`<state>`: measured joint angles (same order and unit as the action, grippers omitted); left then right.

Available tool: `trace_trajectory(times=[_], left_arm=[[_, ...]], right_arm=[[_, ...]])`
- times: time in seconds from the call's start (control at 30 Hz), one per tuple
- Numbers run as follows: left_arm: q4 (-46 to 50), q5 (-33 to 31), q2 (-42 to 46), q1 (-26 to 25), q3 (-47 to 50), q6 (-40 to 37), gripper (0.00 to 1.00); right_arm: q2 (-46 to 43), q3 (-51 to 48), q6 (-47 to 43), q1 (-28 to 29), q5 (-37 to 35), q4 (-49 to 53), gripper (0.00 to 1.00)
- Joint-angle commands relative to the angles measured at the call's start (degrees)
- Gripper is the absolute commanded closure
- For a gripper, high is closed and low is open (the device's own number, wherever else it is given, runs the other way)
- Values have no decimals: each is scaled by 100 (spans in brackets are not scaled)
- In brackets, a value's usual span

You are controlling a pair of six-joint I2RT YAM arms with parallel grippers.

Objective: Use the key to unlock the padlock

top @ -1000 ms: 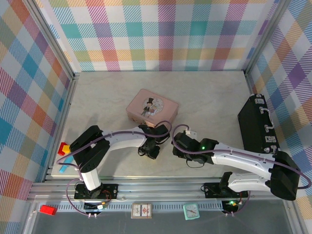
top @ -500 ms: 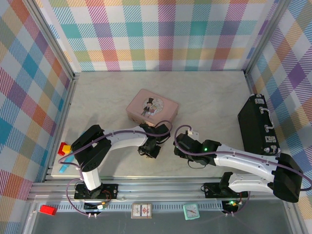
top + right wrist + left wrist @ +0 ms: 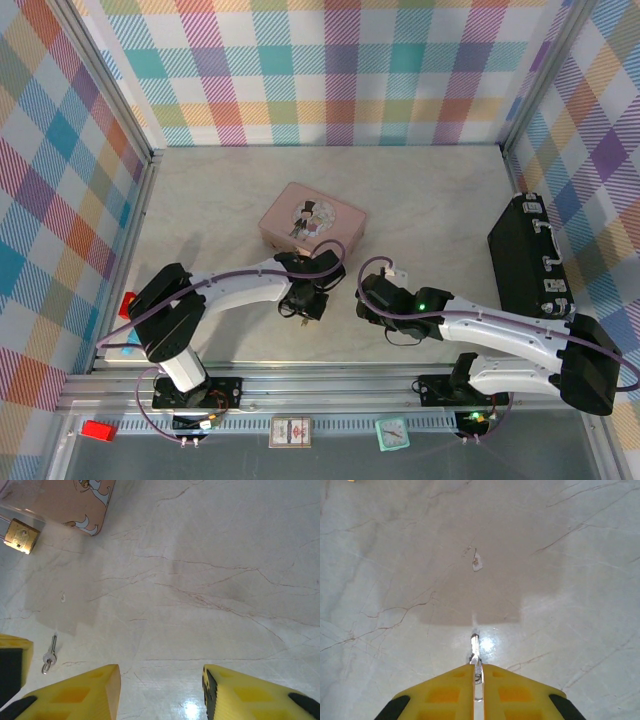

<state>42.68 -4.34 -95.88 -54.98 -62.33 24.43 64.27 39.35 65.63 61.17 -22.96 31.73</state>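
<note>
1. The left gripper (image 3: pixel 478 670) has its jaws drawn to a slit with the key (image 3: pixel 475 645) lying on the counter below them, low centre of its wrist view. The blade pokes forward and the tip sits at the counter (image 3: pixel 560 555). The key still has to be gripped before it is lifted.
2. The padlock (image 3: pixel 21 536) lies loose at the upper left of the right wrist view, just beside the pink tin (image 3: pixel 75 500), and nothing holds it. Pushing the key at it would probably only skid it along.
3. The right gripper (image 3: pixel 161 680) is about half open and empty, well apart from the padlock. The tin alongside leaves little room for a finger, so a grab may nudge the tin.
4. Both wrists sit close together at the middle of the top view, so reaching across risks a knock.
5. Against a second ago, the left arm's elbow has swung toward the lower left, while its gripper stays almost in place. The right arm has barely shifted.
</note>
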Motion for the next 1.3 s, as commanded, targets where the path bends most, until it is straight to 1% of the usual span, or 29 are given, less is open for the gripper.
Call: trace_trajectory(times=[0.0,0.17,0.33,0.6,0.73,0.8,0.9,1.0,1.2,1.27], left_arm=[[224,182,106,61,158,53,84],[162,362,-4,93,221,12,78],[171,381,-264,122,243,-33,74],[-22,372,-550,207,361,-41,73],[-99,510,-551,198,412,-35,73],[-119,528,-521,198,455,-26,75],[-161,522,-410,198,508,-4,82],[-236,512,-193,198,540,63,85],[-550,503,145,203,648,347,94],[-714,542,236,207,704,484,99]], right_arm=[[-11,-69,89,27,-19,-110,52],[24,-42,56,33,2,-124,52],[7,-42,47,27,16,-96,51],[57,-38,34,30,28,-147,51],[86,-42,34,27,37,-168,50],[101,-42,36,27,38,-171,50],[112,-59,45,27,44,-188,50],[143,-64,50,27,62,-214,50],[147,-71,55,31,72,-271,50],[138,-68,52,27,81,-313,50]])
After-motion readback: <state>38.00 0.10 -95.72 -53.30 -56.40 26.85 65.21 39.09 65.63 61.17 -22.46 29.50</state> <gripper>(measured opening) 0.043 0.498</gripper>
